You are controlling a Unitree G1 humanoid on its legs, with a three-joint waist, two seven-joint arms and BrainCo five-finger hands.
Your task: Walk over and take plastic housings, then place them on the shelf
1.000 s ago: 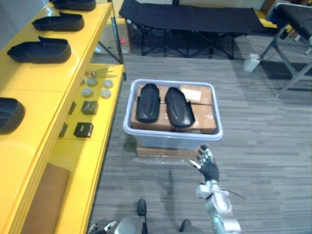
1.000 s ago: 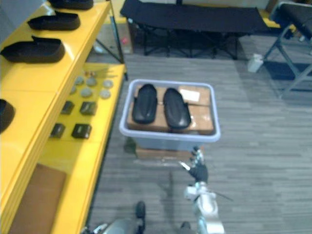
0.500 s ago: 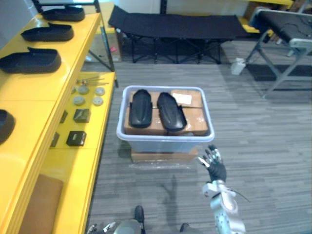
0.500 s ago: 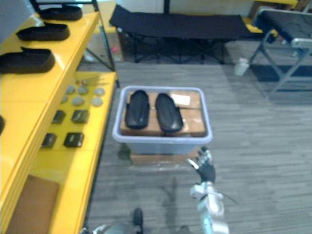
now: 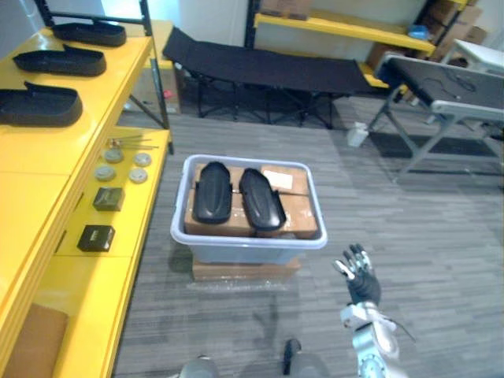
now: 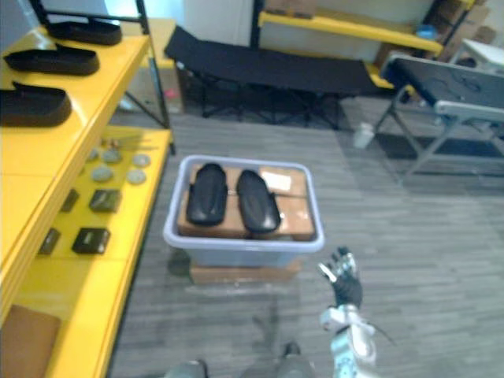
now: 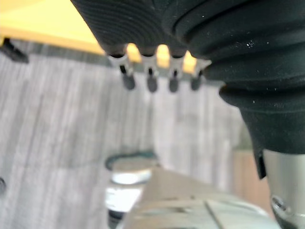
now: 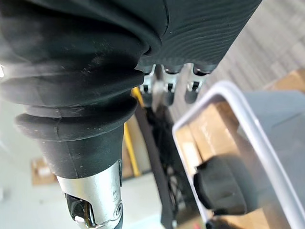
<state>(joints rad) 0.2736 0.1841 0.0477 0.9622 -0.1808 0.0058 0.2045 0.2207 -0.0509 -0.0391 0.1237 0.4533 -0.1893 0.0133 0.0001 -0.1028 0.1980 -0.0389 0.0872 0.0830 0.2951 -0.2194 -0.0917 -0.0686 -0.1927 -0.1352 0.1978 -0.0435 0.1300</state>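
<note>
A pale grey rectangular plastic tub (image 5: 249, 239) on the floor holds brown cardboard boxes (image 5: 298, 214). Two glossy black, oblong, rounded plastic housings (image 5: 213, 191) lie side by side on the boxes. The right hand (image 5: 361, 277) hovers beside the tub, fingers spread and empty. The left hand (image 7: 151, 84) hangs relaxed, holding nothing.
</note>
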